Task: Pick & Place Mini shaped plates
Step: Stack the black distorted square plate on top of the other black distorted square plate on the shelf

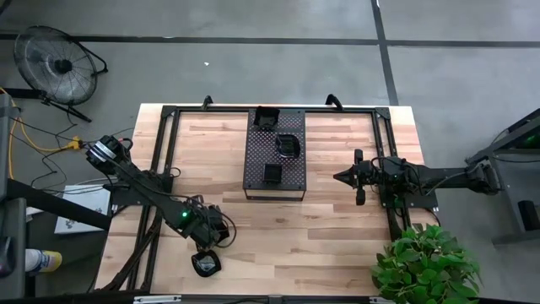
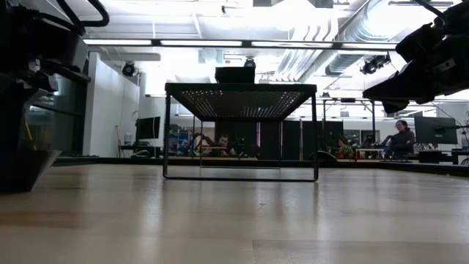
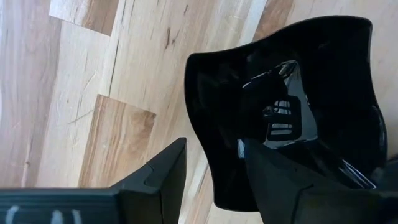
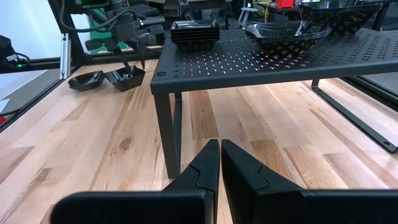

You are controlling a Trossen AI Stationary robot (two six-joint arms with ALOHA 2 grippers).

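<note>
Left gripper [image 3: 211, 180] stood partly open straddling the wavy plate's [image 3: 292, 106] rim at the table's [image 1: 337, 236] near-left edge, nothing gripped yet; best seated deeper before closing; right gripper [image 4: 220, 163] shut, idle.

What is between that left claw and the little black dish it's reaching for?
Nothing visible. The left gripper is open and already at the wavy-edged plate: in the left wrist view one finger lies over the dish and the other sits outside its rim, above bare table.
</note>
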